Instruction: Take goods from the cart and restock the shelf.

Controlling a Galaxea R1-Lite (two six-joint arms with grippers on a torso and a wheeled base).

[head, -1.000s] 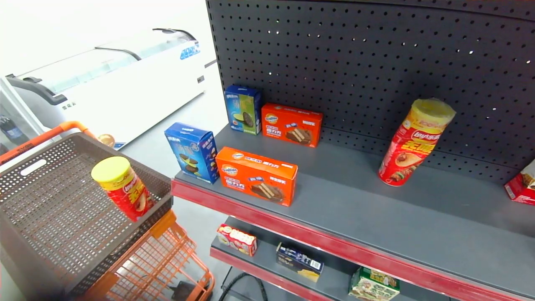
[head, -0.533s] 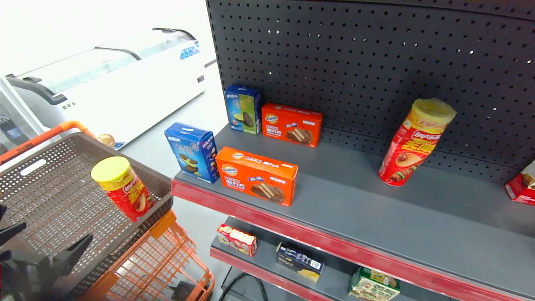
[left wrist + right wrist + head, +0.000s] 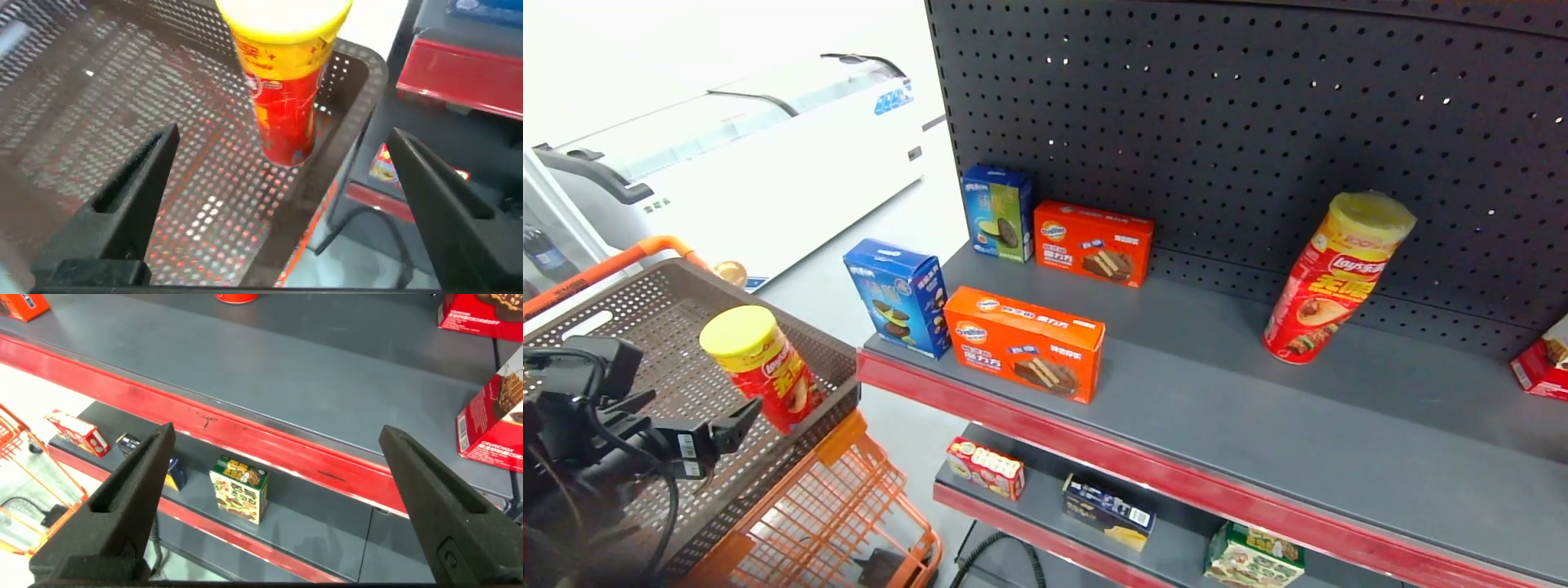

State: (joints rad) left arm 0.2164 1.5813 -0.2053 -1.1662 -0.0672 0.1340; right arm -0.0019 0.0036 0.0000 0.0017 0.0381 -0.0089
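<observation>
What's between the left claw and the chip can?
Only bare basket mesh lies between the left gripper and the chip can, as the left wrist view shows.

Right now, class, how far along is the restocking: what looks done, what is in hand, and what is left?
Looks done: one chip can stands on the shelf, along with snack boxes. In hand: nothing; the left pincer is open, hovering over the cart basket, short of the second chip can. Left: grasp that can and carry it to the shelf.
</observation>
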